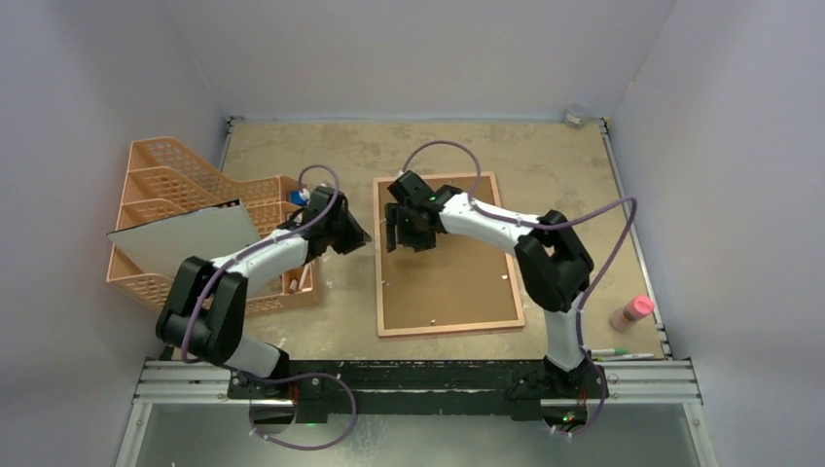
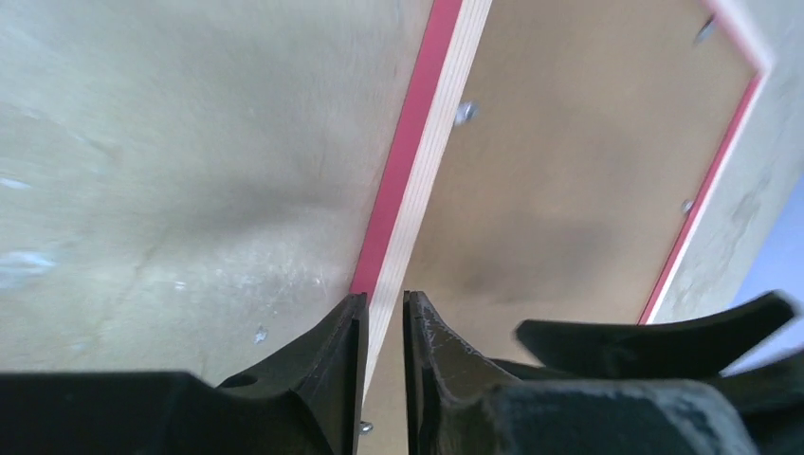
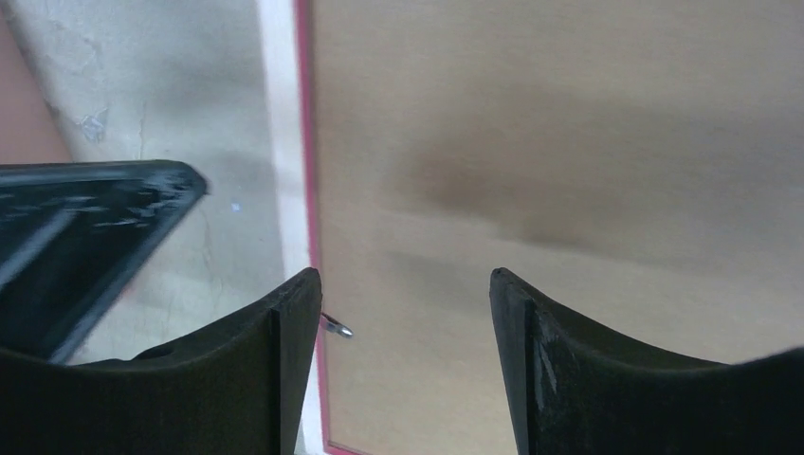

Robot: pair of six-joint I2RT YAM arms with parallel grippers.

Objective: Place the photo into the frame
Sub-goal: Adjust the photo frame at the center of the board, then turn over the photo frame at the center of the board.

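The frame (image 1: 452,329) lies face down in the middle of the table, its pale back up and its pink-red edge (image 2: 403,142) showing. A brown backing board (image 1: 457,277) fills it. My left gripper (image 1: 362,236) is at the frame's left rail (image 2: 431,142), its jaws (image 2: 384,296) partly open above the pale strip. My right gripper (image 1: 409,241) hangs open over the board's upper left part (image 3: 403,275), close to the left one. The photo (image 1: 185,238) leans pale side up on the orange organiser.
The orange mesh organiser (image 1: 161,165) stands at the left, right behind my left arm. A small metal tab (image 3: 337,329) sticks out from the frame's inner edge. A pink bottle (image 1: 630,311) and markers (image 1: 613,352) lie at the front right.
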